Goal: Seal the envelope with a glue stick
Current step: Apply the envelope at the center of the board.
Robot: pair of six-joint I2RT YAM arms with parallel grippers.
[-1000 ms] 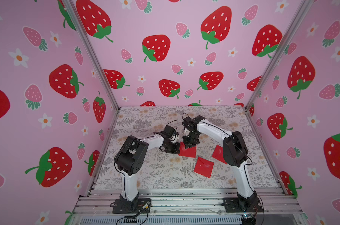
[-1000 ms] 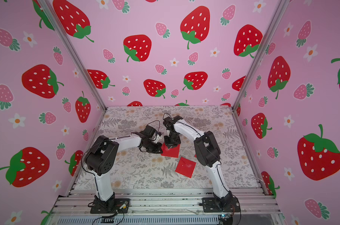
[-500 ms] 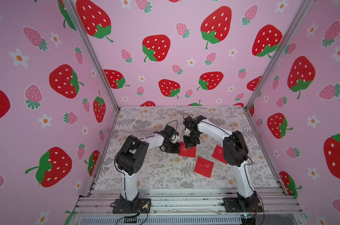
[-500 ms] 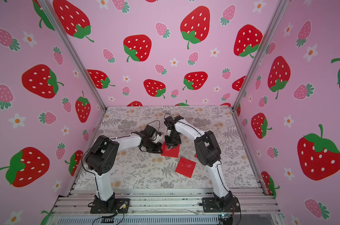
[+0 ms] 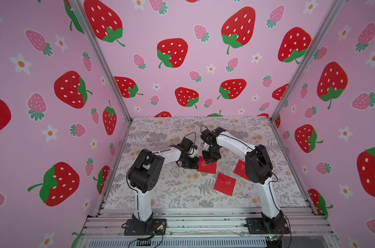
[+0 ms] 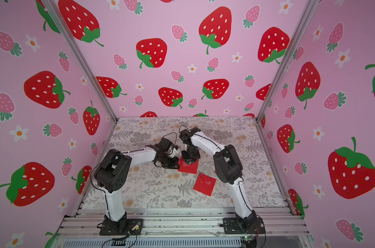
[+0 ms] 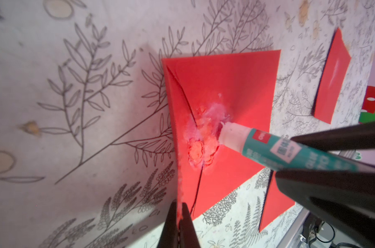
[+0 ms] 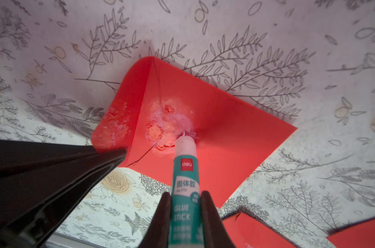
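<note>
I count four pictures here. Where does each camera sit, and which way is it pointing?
Both top views: high up at the front, looking down toward the back wall; the left arm and right arm show whole.
Left wrist: on the left arm, looking along the left tool, which pinches the flap of the red envelope.
Right wrist: on the right arm, looking along the right tool, which grips the glue stick.
Shared: both wrist views show the glue stick's tip at the envelope's smeared patch; both top views show nearly the same scene.

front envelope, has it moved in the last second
No. The front envelope lies where it did, one corner beside the same fern print.
</note>
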